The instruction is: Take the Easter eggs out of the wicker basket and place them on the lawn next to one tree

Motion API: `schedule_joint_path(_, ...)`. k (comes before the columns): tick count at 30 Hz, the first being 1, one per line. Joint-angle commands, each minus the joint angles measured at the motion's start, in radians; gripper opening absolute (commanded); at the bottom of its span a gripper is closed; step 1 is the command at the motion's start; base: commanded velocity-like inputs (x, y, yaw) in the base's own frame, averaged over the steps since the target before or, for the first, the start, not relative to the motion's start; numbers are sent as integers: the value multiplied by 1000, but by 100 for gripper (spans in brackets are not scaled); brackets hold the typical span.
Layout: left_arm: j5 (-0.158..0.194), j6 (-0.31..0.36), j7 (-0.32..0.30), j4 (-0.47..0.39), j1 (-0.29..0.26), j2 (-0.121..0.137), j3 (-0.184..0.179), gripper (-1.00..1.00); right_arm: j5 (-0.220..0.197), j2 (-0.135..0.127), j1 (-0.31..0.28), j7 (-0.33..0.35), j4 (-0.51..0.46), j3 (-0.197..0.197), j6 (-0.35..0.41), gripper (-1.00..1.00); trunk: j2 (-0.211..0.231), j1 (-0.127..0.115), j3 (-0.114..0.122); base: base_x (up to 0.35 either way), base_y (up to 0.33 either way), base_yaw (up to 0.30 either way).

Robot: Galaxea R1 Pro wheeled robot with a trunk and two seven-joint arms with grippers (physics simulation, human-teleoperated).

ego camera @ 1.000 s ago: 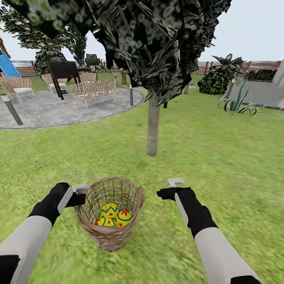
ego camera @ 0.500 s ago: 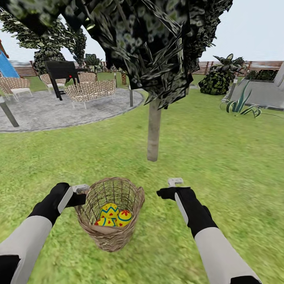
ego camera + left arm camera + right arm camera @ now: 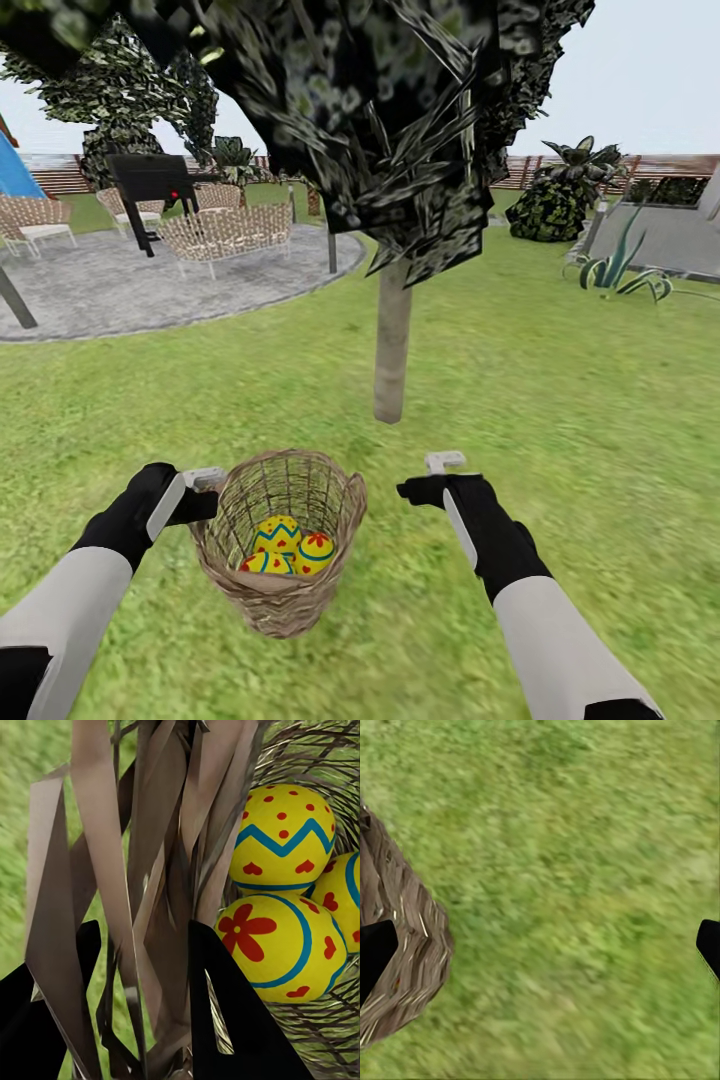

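Our left gripper (image 3: pixel 205 478) clamps the braided rim of the wicker basket (image 3: pixel 280 540) at its left side, low centre of the head view; the left wrist view shows one dark finger (image 3: pixel 240 1020) inside the weave and the other outside, the wall pinched between them. We see no brand, label or writing anywhere. The three Easter eggs (image 3: pixel 285 548) lie bunched in the basket's bottom, just right of and below that gripper. Up close the wrist camera gives us their paint: one egg (image 3: pixel 283 834) with a blue zigzag and red hearts, one (image 3: pixel 276 943) with a red flower inside a blue band, a third (image 3: pixel 343 892) half hidden behind them. Our right gripper (image 3: pixel 445 463) hovers spread and empty just right of the basket, apart from it, over the lawn (image 3: pixel 600 400). Beyond, mid-frame, stands the tree (image 3: pixel 392 340); at upper left, a grey patio (image 3: pixel 120 285).
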Motion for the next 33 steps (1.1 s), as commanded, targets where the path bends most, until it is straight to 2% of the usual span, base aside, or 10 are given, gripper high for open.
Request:
schedule_joint_path(1,20,3,9,-1,-1,1,-3,-100,9,0,0,7,-2,-1,5,100,0,0,-1,325,0,0)
schedule_joint_path(8,20,3,9,-1,-1,1,-3,-100,7,-14,-1,16,-16,-11,5,100,0,0,-1,325,0,0)
schedule_joint_path(11,20,3,9,0,-1,1,-3,-100,-1,-32,-2,18,-60,-16,6,100,0,0,-1,326,0,0)
schedule_joint_path(17,20,3,9,3,-1,1,-2,-100,-3,-46,-2,22,-106,-18,16,100,0,0,-1,326,0,0)
schedule_joint_path(19,20,3,9,3,-1,1,-1,-100,-3,-55,-2,59,-106,-18,18,100,0,0,-1,325,0,0)
schedule_joint_path(21,20,3,9,3,-1,1,-2,-100,-3,-63,-2,148,-105,-19,20,100,0,0,-1,326,0,0)
schedule_joint_path(29,19,3,9,2,-1,1,-1,-100,-2,-63,-2,161,-106,-18,19,100,0,0,-1,324,0,0)
schedule_joint_path(33,20,3,9,-1,-1,1,0,-100,-2,-63,-2,161,-104,-18,19,100,0,0,-1,113,0,0)
